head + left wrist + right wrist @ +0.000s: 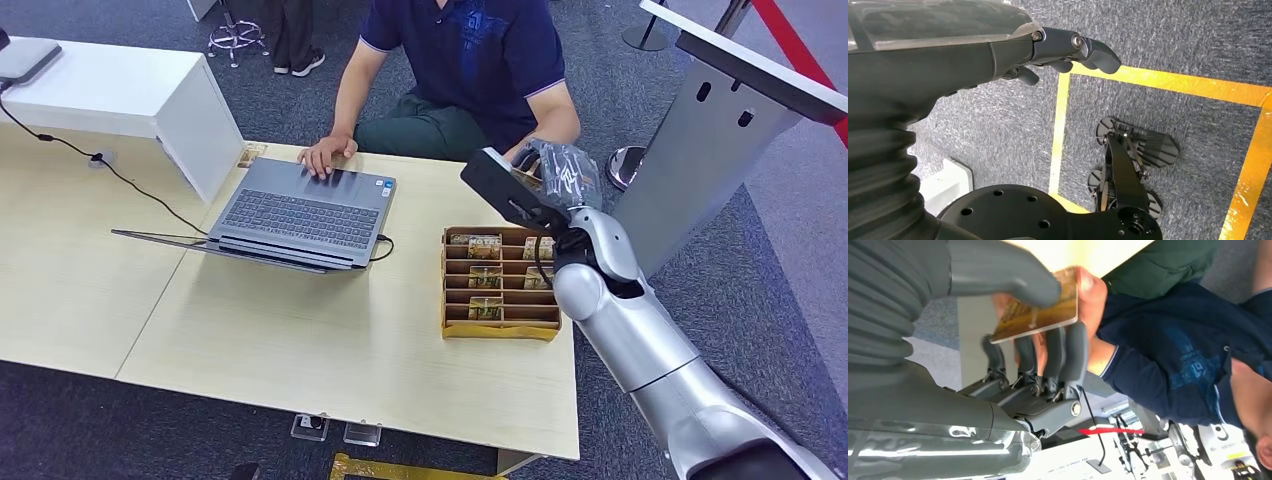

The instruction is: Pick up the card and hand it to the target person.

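Right robot hand [1038, 335]: I see it pinching the card [1040, 310] between thumb and fingers, raised beyond the tabletop [300, 340].
Card: long axis toward the person's hand [1090, 295], which touches its far end.
Left robot hand [1068, 50]: hangs over floor, fingers loosely curled, holding nothing.

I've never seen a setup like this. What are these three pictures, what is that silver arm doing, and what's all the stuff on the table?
One humanoid robot took all three at one moment. The head view looks down on a table holding an open laptop and a cardboard tray of cards. The other two views come from cameras at the wrists. The right hand holds a card out to the seated person, whose fingers touch its far edge. The left hand hangs empty over carpet marked with yellow tape.
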Controlling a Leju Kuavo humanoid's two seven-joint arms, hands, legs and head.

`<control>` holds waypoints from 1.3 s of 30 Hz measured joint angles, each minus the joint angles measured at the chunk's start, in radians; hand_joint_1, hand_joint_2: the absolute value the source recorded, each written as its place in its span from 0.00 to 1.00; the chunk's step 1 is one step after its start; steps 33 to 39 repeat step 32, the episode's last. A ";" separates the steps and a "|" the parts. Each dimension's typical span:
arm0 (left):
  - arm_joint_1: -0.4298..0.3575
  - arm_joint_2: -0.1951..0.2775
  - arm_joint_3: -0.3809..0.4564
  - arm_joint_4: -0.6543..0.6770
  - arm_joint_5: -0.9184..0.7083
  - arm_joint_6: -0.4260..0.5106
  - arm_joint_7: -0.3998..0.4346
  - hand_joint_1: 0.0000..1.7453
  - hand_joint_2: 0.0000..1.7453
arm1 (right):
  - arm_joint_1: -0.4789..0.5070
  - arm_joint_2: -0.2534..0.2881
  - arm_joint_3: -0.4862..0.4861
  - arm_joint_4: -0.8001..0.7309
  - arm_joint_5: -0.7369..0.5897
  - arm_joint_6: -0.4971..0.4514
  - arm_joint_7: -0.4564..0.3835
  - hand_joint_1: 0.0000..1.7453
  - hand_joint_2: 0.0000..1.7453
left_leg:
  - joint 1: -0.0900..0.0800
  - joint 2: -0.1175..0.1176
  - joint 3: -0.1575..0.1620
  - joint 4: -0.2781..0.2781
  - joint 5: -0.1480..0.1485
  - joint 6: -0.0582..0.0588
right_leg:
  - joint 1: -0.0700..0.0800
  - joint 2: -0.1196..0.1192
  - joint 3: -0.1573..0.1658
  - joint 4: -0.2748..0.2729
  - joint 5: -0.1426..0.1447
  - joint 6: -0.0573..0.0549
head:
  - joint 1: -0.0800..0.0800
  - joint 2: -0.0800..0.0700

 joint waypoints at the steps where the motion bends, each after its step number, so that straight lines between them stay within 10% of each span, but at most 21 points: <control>1: 0.000 0.000 0.004 0.000 0.002 0.002 -0.001 0.00 1.00 | 0.005 -0.005 -0.004 -0.012 0.000 -0.003 0.000 0.00 1.00 | 0.000 -0.001 0.000 0.000 0.000 0.000 | 0.000 0.000 0.000 0.000 0.000 0.000 | 0.000 0.000; 11: 0.002 -0.002 0.034 0.001 0.024 0.015 -0.009 0.00 1.00 | 0.175 -0.145 -0.139 -0.377 -0.051 -0.060 0.019 0.00 1.00 | 0.000 -0.005 -0.001 0.000 0.001 0.001 | 0.000 -0.005 0.001 -0.001 -0.001 0.001 | 0.000 0.000; 22: 0.006 0.005 0.075 0.001 0.058 0.029 -0.004 0.00 1.00 | 0.732 -0.331 -0.433 -0.920 -0.656 0.076 -0.284 0.00 1.00 | 0.001 -0.014 0.000 -0.001 0.000 0.001 | 0.001 -0.014 0.005 -0.005 -0.003 0.001 | 0.000 0.000; 30: 0.007 0.014 0.090 -0.001 0.070 0.036 -0.005 0.00 1.00 | 1.034 -0.320 -0.473 -0.960 -0.734 0.128 -0.384 0.00 1.00 | 0.000 -0.010 0.001 -0.001 -0.002 0.001 | 0.000 -0.010 0.004 -0.004 -0.005 0.001 | 0.000 0.000; 39: 0.007 0.014 0.093 -0.002 0.072 0.039 -0.005 0.00 1.00 | 1.049 -0.313 -0.456 -0.936 -0.759 0.137 -0.412 0.00 1.00 | 0.001 -0.009 0.001 0.000 -0.003 0.000 | 0.001 -0.009 0.004 -0.003 -0.005 0.001 | 0.000 0.000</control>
